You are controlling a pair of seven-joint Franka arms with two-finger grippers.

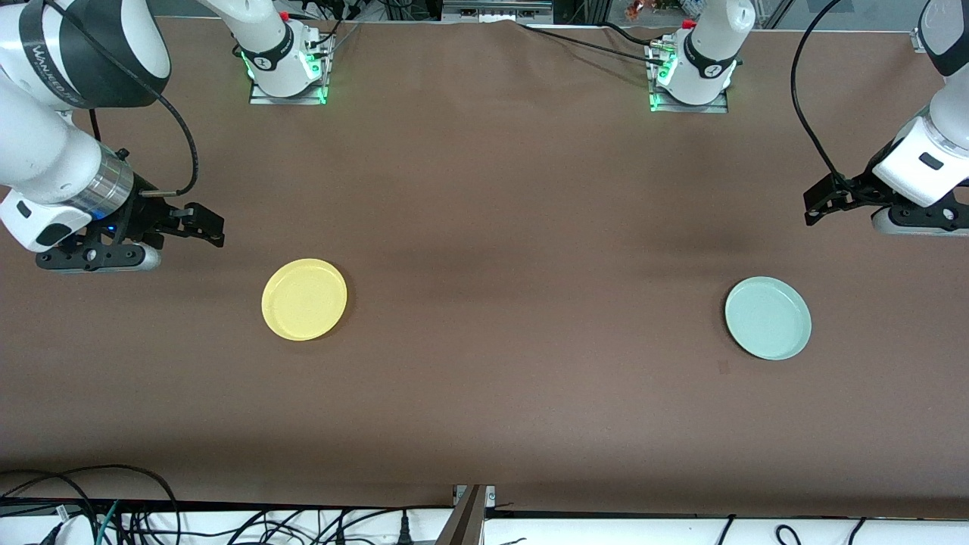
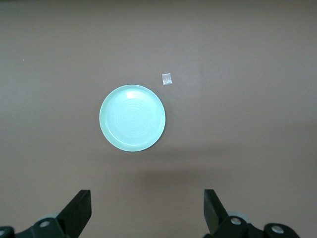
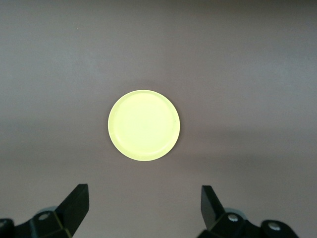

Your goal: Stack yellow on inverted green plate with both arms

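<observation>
The yellow plate (image 1: 304, 299) lies rim up on the brown table toward the right arm's end; it also shows in the right wrist view (image 3: 143, 125). The pale green plate (image 1: 768, 318) lies flat, hollow side up, toward the left arm's end, and shows in the left wrist view (image 2: 132, 118). My right gripper (image 1: 212, 227) hangs open and empty in the air above the yellow plate. My left gripper (image 1: 811, 208) hangs open and empty above the green plate (image 2: 147, 196).
A small square tag (image 2: 167, 78) lies on the table close to the green plate. The two arm bases (image 1: 288, 68) (image 1: 693, 76) stand along the table edge farthest from the front camera. Loose cables (image 1: 113, 515) lie past the nearest edge.
</observation>
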